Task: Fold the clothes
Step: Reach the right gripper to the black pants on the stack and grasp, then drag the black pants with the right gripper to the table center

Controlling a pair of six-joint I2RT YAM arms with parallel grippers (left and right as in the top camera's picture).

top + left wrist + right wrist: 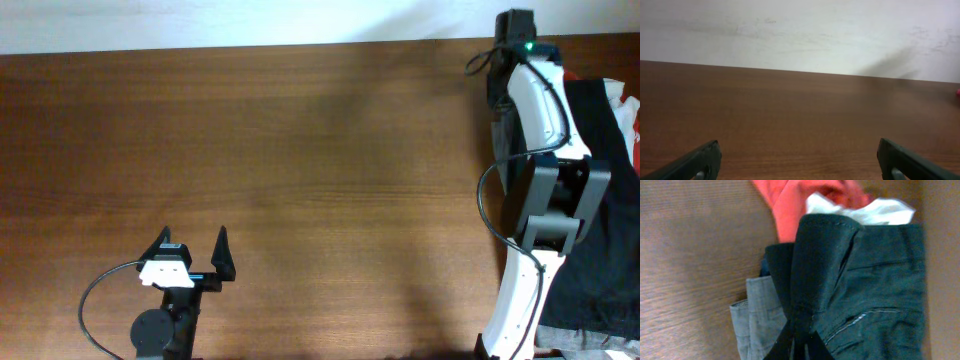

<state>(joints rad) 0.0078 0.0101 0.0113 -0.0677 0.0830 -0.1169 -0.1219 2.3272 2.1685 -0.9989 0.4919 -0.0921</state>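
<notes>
Right wrist view shows the right gripper point(796, 330) at the bottom middle. Its fingers seem to meet there and pinch a raised ridge of the dark trousers point(875, 280), though black on black makes this hard to confirm. The trousers lie on the pile, over grey trousers point(757, 315), with a red cloth point(790, 200) and a white cloth point(865, 212) above. Their long side runs from top to bottom of the frame. Overhead, the pile point(600, 130) is at the right edge of the table point(300, 150). The left gripper point(193, 235) is wide open, empty and well apart at lower left, so the right arm is nearer.
</notes>
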